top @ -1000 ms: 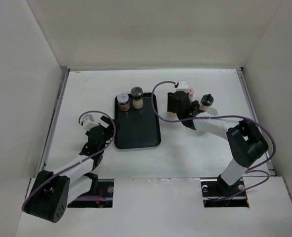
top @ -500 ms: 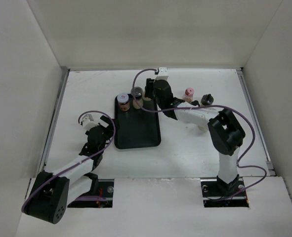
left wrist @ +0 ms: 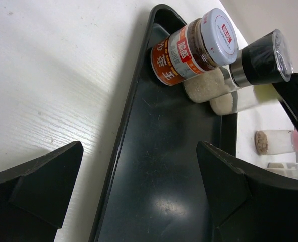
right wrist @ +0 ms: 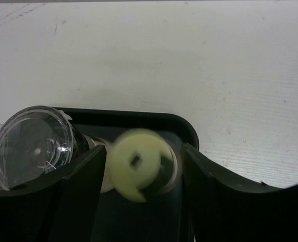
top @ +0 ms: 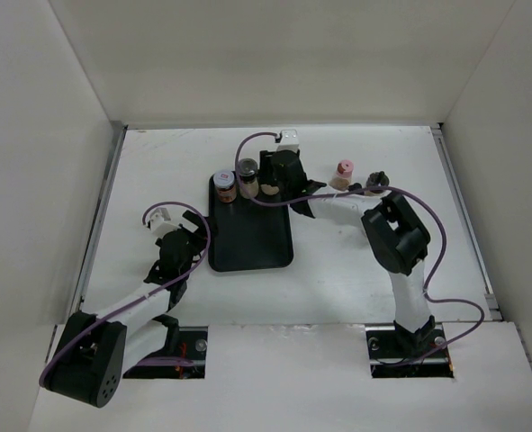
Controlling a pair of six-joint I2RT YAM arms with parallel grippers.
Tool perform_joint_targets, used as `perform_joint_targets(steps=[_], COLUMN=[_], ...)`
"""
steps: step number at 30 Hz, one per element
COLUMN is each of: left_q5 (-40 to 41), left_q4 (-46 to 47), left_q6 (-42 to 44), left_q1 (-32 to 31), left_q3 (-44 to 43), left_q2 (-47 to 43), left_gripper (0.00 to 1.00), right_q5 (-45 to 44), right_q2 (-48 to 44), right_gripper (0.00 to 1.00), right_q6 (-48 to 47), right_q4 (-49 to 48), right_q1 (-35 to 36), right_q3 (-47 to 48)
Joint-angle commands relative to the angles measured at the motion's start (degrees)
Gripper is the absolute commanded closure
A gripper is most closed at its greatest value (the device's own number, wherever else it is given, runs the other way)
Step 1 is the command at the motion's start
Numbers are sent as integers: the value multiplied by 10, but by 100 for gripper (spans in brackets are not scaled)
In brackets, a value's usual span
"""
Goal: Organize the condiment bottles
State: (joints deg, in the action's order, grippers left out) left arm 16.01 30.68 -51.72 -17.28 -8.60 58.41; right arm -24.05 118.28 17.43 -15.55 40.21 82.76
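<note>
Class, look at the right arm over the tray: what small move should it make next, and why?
Probably open the right gripper wide and leave the yellow-green-capped bottle where it is. The bottle is already in the far right corner of the tray, beside the clear-capped grinder, with a finger on each side.

Flat, bright light fills your overhead view: the white tabletop (top: 157,162) reads almost featureless out to its far edge, and shadows under the arms are faint and soft-edged. The black rectangular tray (top: 252,243) carries only a dull sheen.

On your left wrist camera, a milky glare patch sits on the tray floor. A soft shadow runs on the tabletop along the tray's rim, and highlights glint on the clear-capped bottle with a black collar (left wrist: 262,55). The left gripper (left wrist: 138,146) frames the shot as dark, soft-focus blocks.

On your right wrist camera, the yellow-green-capped bottle (right wrist: 138,164) is smeared by blur, while the tabletop grain behind it reads crisp. The right gripper (right wrist: 143,151) is underexposed and out of focus.
</note>
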Motion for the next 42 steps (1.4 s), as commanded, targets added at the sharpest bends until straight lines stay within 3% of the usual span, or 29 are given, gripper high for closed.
perform_joint_targets(steps=[1,8,13,15,19,22,24,26,29,33,42], left_q5=[0,-2,2,-4,-1,-4,-3,1,-4,1,1], left_q4=[28,28,28,28,28,27,28,28,29,29,27], left_q6=[4,4,4,2,4,3,3,4,2,4,4], left_q1=[4,4,4,3,1,-1,-1,-3,-7,-7,-7], left_q3=[-11,-10,-10,-12,-11,-11,-10,-11,-14,-12,-9], left_q2=[5,3,-1,6,-6,-5,-11,-10,3,-10,-15], left_gripper=[0,0,0,0,0,0,0,0,0,0,0], right_q5=[-8,-9,-15,-20,-40,-66,-79,-80,-80,-88,-137], right_q2=[4,-29,-117,-160,-261,-344,-392,-422,-436,-423,-359], right_gripper=[30,23,24,33,66,73,70,61,42,30,21], right_q6=[-5,3,18,19,21,23,28,30,30,31,27], right_q4=[-33,-33,-32,-33,-31,-11,24,65,100,107,112], right_q1=[2,2,2,2,-6,-29,-50,-71,-91,-98,-107], right_q3=[31,7,-61,-101,-202,-283,-321,-341,-354,-356,-323])
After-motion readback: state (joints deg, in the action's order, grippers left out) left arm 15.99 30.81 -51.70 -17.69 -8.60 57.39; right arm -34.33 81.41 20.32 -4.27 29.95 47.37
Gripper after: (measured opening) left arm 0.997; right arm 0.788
